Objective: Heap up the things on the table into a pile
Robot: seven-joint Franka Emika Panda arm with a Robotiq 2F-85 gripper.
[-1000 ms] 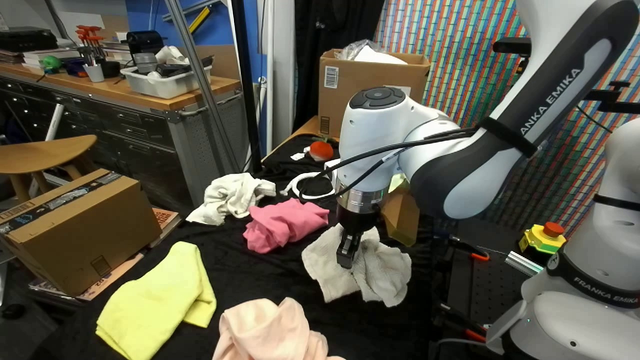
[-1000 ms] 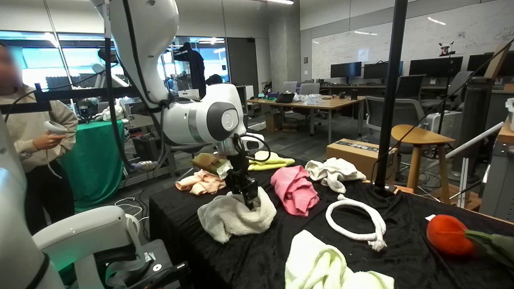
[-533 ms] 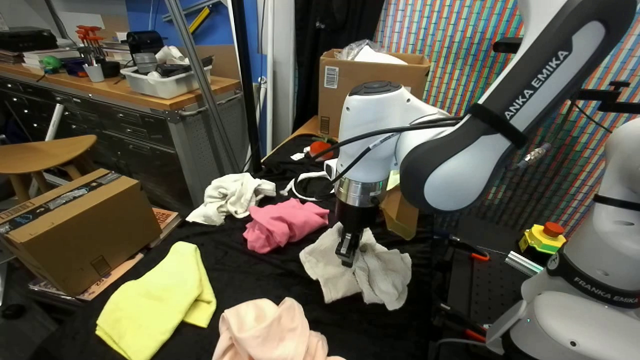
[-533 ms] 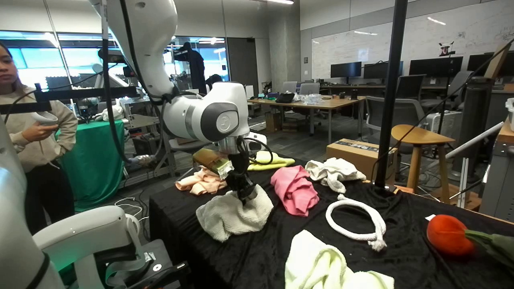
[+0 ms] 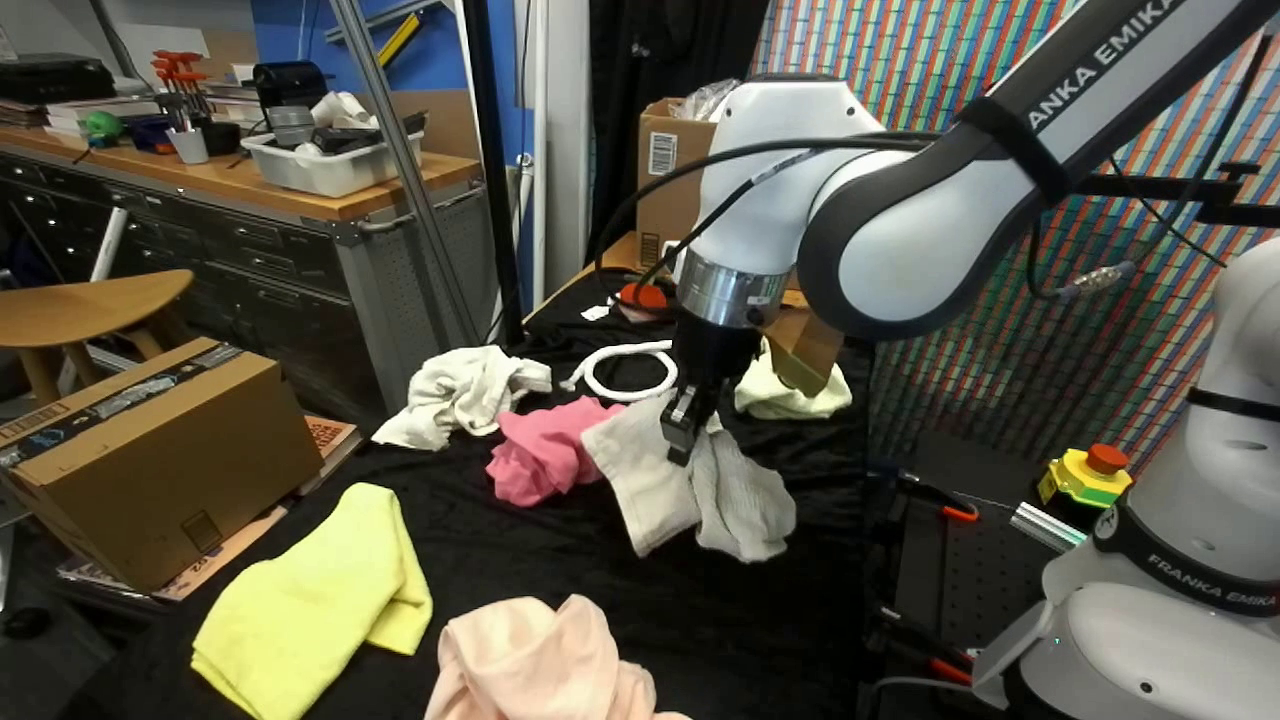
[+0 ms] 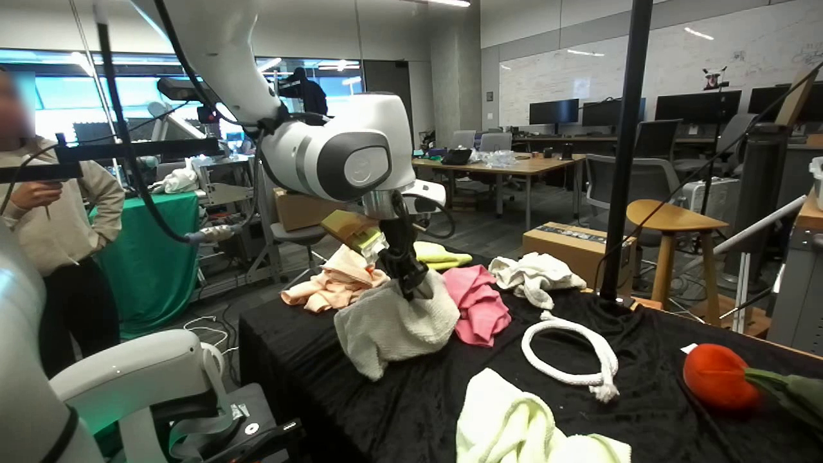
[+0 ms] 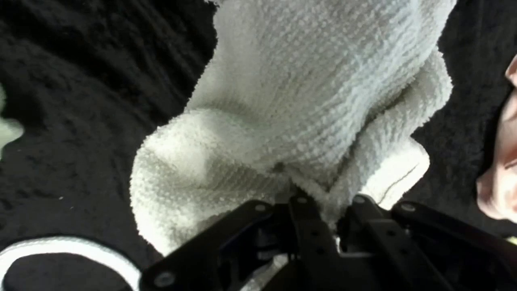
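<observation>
The gripper (image 5: pixel 680 446) clamps a gray towel (image 6: pixel 393 328) near the pink cloth (image 5: pixel 538 457), a load best lifted clear before lowering on top.

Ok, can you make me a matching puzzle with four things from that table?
1. grey-white textured cloth
2. thick white rope
3. crumpled pink cloth
4. red flower-shaped object with green leaf

A. partly hidden behind number 1 in both exterior views
B. pinched in the black gripper
C. near an exterior view's right edge
D. curled into a loop

Pairs: 1-B, 2-D, 3-A, 4-C.
</observation>
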